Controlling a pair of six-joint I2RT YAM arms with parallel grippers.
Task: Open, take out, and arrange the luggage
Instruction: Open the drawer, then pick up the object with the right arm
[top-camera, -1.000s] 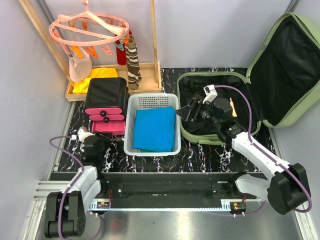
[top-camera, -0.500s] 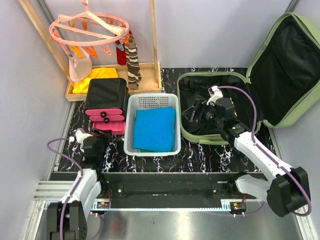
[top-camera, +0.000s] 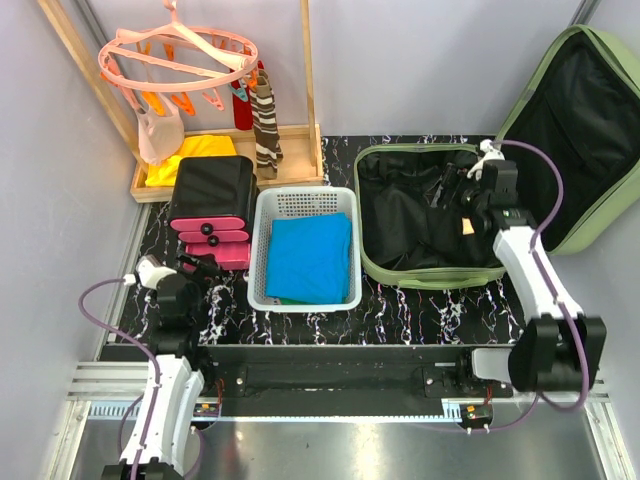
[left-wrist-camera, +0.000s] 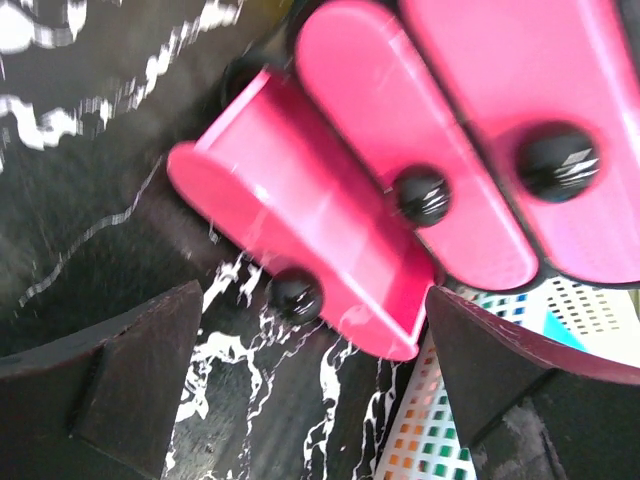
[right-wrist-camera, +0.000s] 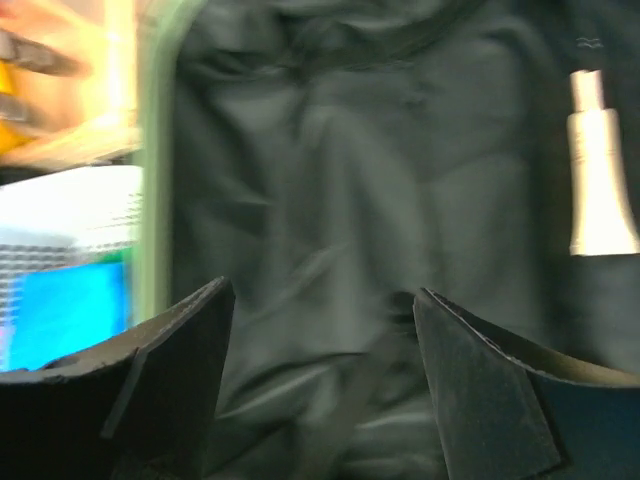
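Lying under R tool (top-camera: 458, 188): open luggage (top-camera: 400, 215)

luggage (top-camera: 400, 210) w/ matt cloth, glossy plastic drawers (left-wrist-camera: 330, 230)

robot lab cell, dressed up as a home laundry corner

plain grey panel walls (top-camera: 400, 60) close in three sides. a black marble-look table (top-camera: 430, 310) sits on a bare metal frame (top-camera: 80, 380). a left arm (top-camera: 165, 390) and a right arm (top-camera: 530, 280) are bolted to a rail (top-camera: 330, 375) at the near edge, with purple cables (top-camera: 100, 300) looping off them. the props are household things: a pink peg hanger (top-camera: 180, 50), a wooden rack (top-camera: 305, 100), a white basket (top-camera: 262, 250) and an open green suitcase (top-camera: 415, 280).
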